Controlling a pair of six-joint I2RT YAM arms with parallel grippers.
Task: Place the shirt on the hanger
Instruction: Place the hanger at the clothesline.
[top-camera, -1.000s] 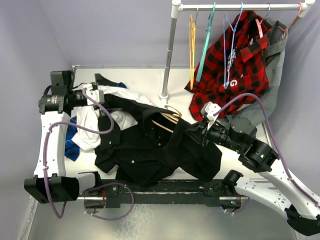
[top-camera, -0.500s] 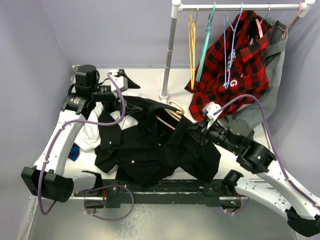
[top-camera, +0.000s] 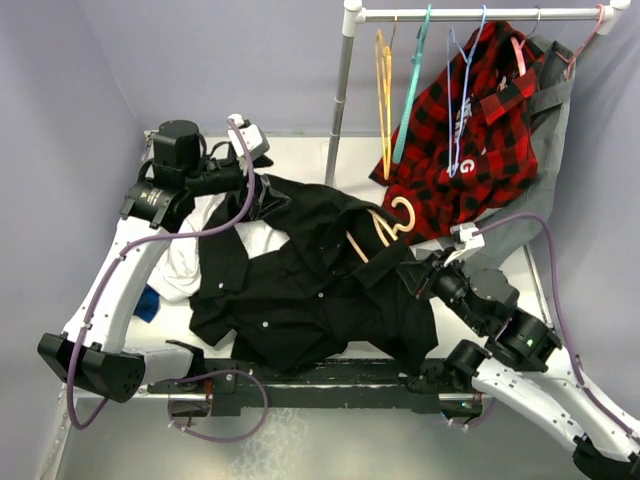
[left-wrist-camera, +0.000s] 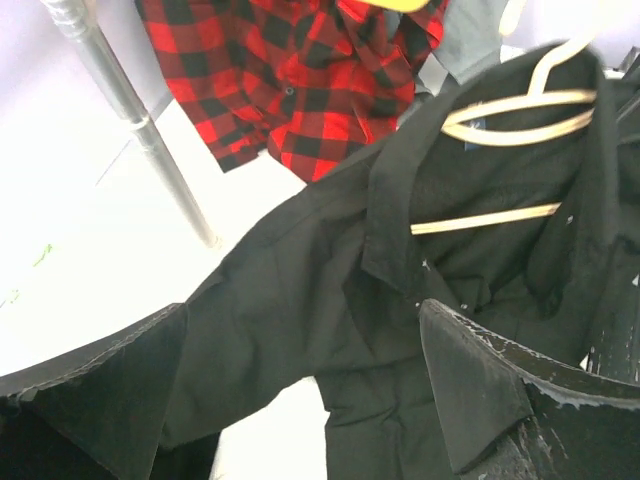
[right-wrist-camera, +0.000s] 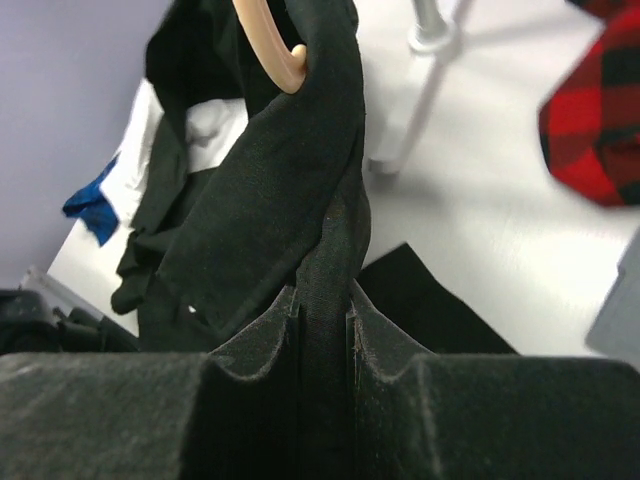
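Presently the shirt is lying crumpled across the middle of the desk, its collar end pointing toward the rack pole. The hanger is sitting partly inside the collar opening, its hook poking out over the black cloth on the side nearest the plaid shirt. The right pincer is clenching a raised fold of the shirt, squeezing the cloth flat between its fingers, with a bit of the hanger showing just above that fold. The left pincer is gaping wide and grasping nothing, hovering over the shirt's far left part. A white shirt is peeking out from under the black one at the left.
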